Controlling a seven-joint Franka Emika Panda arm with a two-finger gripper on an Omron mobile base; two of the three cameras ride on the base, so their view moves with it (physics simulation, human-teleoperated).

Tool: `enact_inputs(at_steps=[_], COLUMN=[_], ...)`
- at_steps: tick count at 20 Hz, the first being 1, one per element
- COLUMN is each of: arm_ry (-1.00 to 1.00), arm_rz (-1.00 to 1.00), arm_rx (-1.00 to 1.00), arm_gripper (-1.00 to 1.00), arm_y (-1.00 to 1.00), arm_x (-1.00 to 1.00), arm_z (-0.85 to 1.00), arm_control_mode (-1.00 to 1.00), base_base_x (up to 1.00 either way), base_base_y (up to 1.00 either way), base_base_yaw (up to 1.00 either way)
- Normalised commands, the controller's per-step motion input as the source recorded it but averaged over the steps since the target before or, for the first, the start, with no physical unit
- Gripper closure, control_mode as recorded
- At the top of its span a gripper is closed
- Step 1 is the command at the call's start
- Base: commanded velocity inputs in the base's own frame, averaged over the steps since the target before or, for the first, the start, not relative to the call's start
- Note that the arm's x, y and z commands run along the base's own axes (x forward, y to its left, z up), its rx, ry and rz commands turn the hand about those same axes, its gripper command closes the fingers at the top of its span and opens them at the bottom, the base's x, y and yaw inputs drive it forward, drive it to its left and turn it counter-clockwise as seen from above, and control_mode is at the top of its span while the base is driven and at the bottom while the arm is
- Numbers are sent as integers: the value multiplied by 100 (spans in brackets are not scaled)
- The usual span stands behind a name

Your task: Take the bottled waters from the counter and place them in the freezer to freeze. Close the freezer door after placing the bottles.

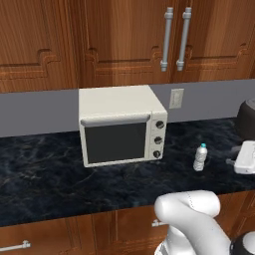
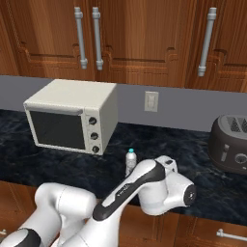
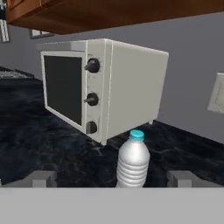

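Bottled water stands upright on the black counter, just right of the cream toaster oven and nearer the front edge. Gripper is spread wide, its two fingertips still short of the bottle ahead of them.

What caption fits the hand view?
Open gripper lined up on a water bottle standing on the counter beside a toaster oven.

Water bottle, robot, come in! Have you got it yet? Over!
Jaws open, nothing held. Water bottle upright on the counter, ahead of the fingertips, not yet gripped. Toaster oven stands behind it, apart; approach looks clear.
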Motion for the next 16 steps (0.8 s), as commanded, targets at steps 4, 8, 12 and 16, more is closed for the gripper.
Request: enact_inputs(at_steps=[4,8,12,16], arm_ry=[0,0,4,3], arm_rz=[18,5,1,0], arm_rx=[0,0,0,0], arm_gripper=[-100,-100,-100,-100], arm_y=[7,3,1,0], arm_x=[0,0,4,12], arm_z=[-18,-6,-9,-3], arm_control_mode=[-100,-100,-100,-100], base_base_x=[0,0,0,0], base_base_y=[0,0,0,0], base_base_yaw=[0,0,0,0])
